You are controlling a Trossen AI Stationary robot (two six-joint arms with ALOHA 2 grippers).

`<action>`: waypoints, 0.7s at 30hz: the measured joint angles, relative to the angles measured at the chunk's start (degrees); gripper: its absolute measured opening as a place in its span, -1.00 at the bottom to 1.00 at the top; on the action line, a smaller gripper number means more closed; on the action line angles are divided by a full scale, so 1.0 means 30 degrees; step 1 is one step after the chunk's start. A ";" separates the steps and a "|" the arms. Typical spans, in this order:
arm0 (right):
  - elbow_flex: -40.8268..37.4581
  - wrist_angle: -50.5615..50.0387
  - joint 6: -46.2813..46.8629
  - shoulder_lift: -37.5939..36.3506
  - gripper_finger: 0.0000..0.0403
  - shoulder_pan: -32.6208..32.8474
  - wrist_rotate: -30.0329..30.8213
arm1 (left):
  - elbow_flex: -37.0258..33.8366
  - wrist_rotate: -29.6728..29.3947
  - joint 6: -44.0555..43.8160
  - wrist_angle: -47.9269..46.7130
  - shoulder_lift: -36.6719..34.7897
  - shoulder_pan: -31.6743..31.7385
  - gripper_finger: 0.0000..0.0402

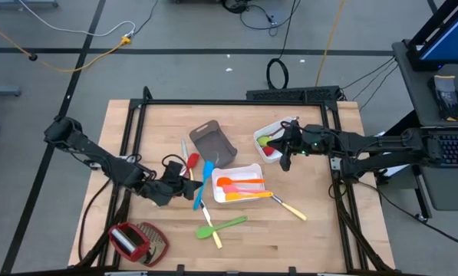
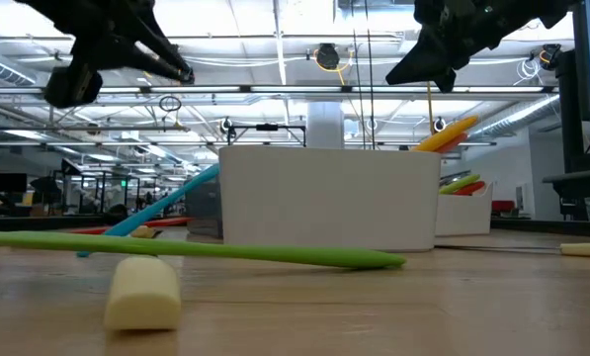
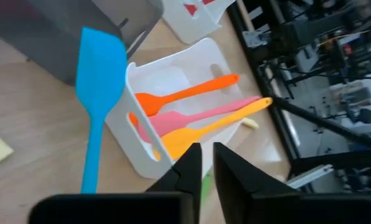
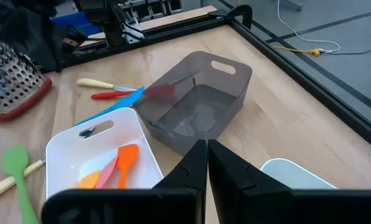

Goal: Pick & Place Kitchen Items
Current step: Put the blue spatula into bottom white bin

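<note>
High view: left hand (image 1: pixel 184 186) beside blue spatula (image 1: pixel 205 180)

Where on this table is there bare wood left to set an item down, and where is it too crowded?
Free: the front right corner beyond the pale-handled knife, and the far left corner behind the grey tray. Some room also lies between the grater and the green spoon. Crowded: the middle, around the white tray, blue spatula and red spoon.

Grater (image 4: pixel 11 81) cut off by the picture's edge.
</note>
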 joint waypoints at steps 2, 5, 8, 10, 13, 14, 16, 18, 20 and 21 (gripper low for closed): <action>0.0000 -0.0005 -0.0331 0.0000 -0.96 0.0000 0.0001 | 0.0000 -0.0006 -0.0279 0.0002 0.0557 0.0000 -0.67; 0.0000 0.0008 -0.1237 0.0000 -0.96 0.0006 0.0000 | 0.0000 -0.0004 -0.0858 0.0015 0.1440 0.0000 -0.49; 0.0000 0.0022 -0.1955 0.0000 -0.96 0.0003 0.0000 | 0.0000 -0.0053 -0.1080 0.0055 0.2220 0.0015 -0.30; 0.0000 0.0024 -0.2300 0.0000 -0.96 0.0000 0.0000 | 0.0000 -0.0033 -0.1103 0.0048 0.2665 0.0091 -0.17; 0.0000 0.0021 -0.2552 0.0000 -0.96 0.0000 0.0004 | 0.0000 -0.0020 -0.1151 -0.0087 0.2977 0.0109 -0.01; 0.0000 0.0024 -0.2552 0.0000 -0.96 0.0007 0.0000 | 0.0000 -0.0010 -0.1165 -0.0155 0.3026 0.0102 0.03; 0.0000 0.0024 -0.2552 0.0000 -0.96 0.0000 0.0000 | 0.0000 0.0105 -0.1165 -0.0518 0.3103 0.0102 0.10; 0.0000 0.0024 -0.2552 0.0000 -0.96 0.0001 0.0000 | 0.0000 0.0416 -0.1168 -0.1295 0.3100 0.0129 0.14; 0.0000 0.0024 -0.2538 0.0000 -0.96 0.0000 0.0000 | 0.0000 0.0937 -0.1223 -0.2214 0.3097 0.0250 0.16; 0.0000 0.0028 -0.2538 0.0000 -0.96 0.0004 0.0004 | 0.0000 0.1148 -0.1228 -0.2665 0.3104 0.0321 0.16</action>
